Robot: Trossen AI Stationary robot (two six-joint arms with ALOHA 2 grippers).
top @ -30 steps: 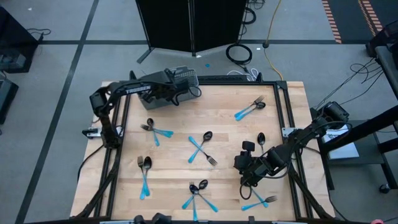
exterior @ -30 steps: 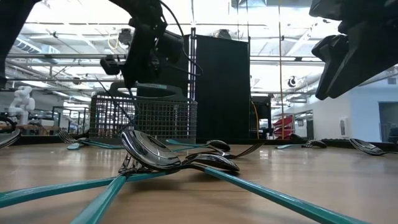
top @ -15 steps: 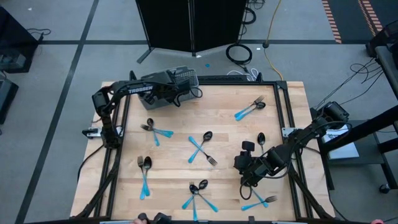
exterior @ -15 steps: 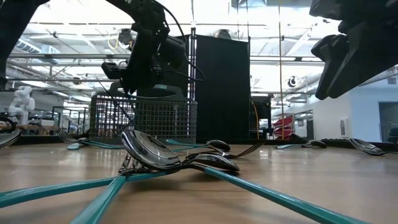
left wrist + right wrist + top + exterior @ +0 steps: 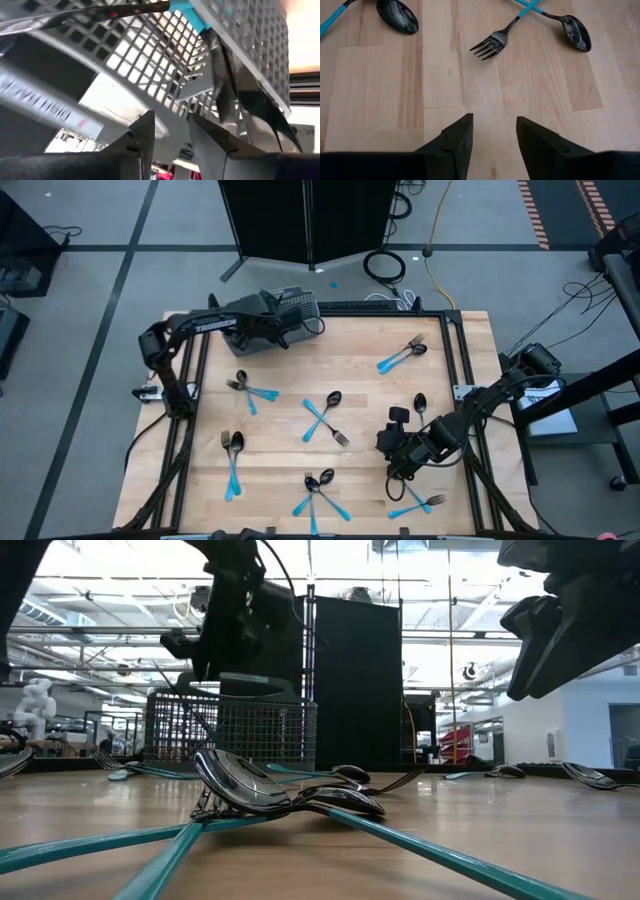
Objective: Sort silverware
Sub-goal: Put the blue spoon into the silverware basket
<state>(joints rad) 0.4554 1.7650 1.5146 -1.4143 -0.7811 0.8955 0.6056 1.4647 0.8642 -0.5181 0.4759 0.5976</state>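
From above, my left claw [image 5: 283, 332] hangs over the wire-mesh basket [image 5: 298, 306] at the table's [image 5: 360, 370] far edge; my right claw [image 5: 385, 442] waits above the boards near the crossed fork and spoon [image 5: 322, 417].

At table height, spoons [image 5: 250, 790] lie heaped in front, the basket behind them.

My left wrist shows my fingers [image 5: 142, 137] parted and empty against the mesh, a blue-handled piece [image 5: 192, 12] lodged inside. I should lift straight clear without snagging the wire.

My right wrist shows open, empty jaws, the fork [image 5: 492, 42] just ahead.
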